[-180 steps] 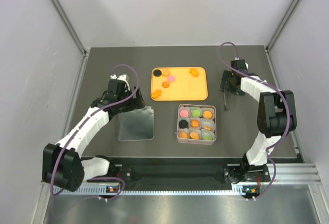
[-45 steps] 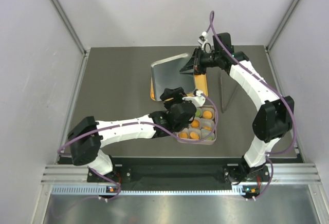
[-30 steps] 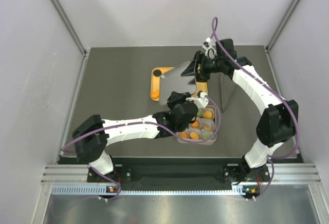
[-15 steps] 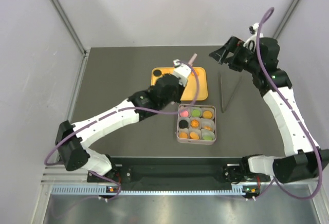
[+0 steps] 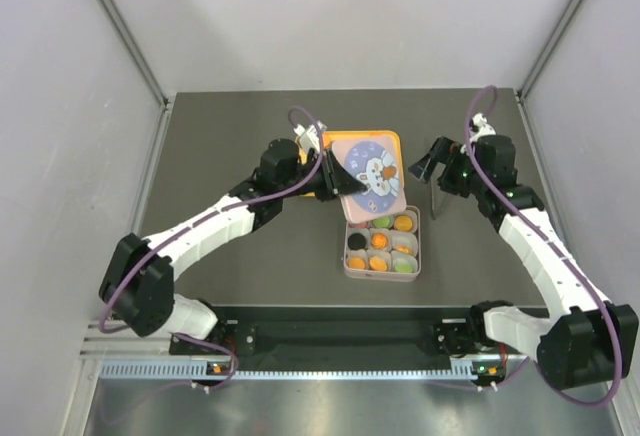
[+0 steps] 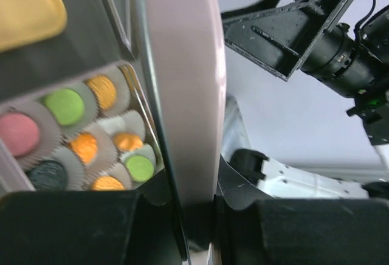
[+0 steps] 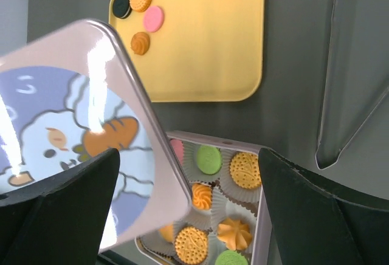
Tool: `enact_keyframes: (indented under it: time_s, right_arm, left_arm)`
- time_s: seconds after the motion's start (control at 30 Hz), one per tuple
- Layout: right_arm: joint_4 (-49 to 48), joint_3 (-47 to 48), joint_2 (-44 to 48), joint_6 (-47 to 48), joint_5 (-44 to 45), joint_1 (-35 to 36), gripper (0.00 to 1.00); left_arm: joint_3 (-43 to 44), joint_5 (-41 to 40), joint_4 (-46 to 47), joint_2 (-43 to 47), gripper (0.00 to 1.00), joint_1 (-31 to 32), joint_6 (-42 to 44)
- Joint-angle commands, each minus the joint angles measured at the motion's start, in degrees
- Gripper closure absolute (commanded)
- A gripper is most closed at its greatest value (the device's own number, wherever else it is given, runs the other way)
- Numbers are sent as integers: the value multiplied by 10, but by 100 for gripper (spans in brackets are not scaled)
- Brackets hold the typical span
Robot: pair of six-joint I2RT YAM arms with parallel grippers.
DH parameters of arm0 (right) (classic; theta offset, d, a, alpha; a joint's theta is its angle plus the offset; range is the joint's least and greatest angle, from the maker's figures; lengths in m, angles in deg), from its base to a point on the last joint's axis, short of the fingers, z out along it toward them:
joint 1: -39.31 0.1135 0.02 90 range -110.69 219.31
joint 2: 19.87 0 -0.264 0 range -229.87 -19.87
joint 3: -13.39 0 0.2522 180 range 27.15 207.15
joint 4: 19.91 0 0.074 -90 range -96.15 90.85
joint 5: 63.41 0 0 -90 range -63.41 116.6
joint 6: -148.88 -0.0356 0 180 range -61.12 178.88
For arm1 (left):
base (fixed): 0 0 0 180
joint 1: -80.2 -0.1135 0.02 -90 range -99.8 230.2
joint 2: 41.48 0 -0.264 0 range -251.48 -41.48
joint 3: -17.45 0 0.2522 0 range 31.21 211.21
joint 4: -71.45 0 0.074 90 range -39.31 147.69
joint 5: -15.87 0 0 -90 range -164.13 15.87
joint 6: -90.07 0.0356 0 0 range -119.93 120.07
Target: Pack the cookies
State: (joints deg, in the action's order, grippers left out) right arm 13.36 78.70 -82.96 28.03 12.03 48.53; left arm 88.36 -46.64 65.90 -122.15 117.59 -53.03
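Note:
My left gripper (image 5: pixel 333 175) (image 6: pixel 197 213) is shut on the edge of the tin's lid (image 5: pixel 368 172) (image 6: pixel 182 95), pink with a blue cartoon picture. It holds the lid tilted, picture side up, over the orange tray (image 5: pixel 343 139) and the far edge of the square tin (image 5: pixel 348 256). The tin (image 7: pixel 258 228) holds cookies (image 7: pixel 245 169) in paper cups, orange, green, pink and black. Several more cookies (image 7: pixel 141 19) lie on the tray (image 7: pixel 206 52). To the right of the tray my right gripper (image 5: pixel 430 168) (image 7: pixel 188 155) stands open and holds nothing.
Metal tongs (image 5: pixel 437 196) (image 7: pixel 346 95) lie on the dark table right of the tray, just below my right gripper. Grey walls close in the table on the left, back and right.
The lid now shows picture side up in my left gripper and has come up over the tray's near side toward the tin. My right gripper has opened wide and risen beside the tongs.

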Motion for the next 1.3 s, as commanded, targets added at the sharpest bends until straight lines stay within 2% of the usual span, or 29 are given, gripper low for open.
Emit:
enact_keyframes:
  time_s: [0.0, 0.37, 0.5, 0.9, 1.27]
  right_arm:
    - [-59, -28, 39, 17, 11, -4, 4]
    - [-101, -122, 77, 15, 10, -2, 4]
    - [-131, -175, 103, 9, -3, -2, 0]
    - [-207, -287, 160, -25, -44, 3, 0]
    - [-242, -341, 198, -67, -74, 2, 0]
  left_arm:
    - [-30, 97, 173, -17, 100, -2, -115]
    - [-99, 200, 310, -104, 100, 1, -186]
    - [-113, 208, 318, -123, 100, 2, -177]
    - [-129, 234, 378, -165, 100, 8, -187]
    - [-140, 242, 441, -207, 99, 16, -217]
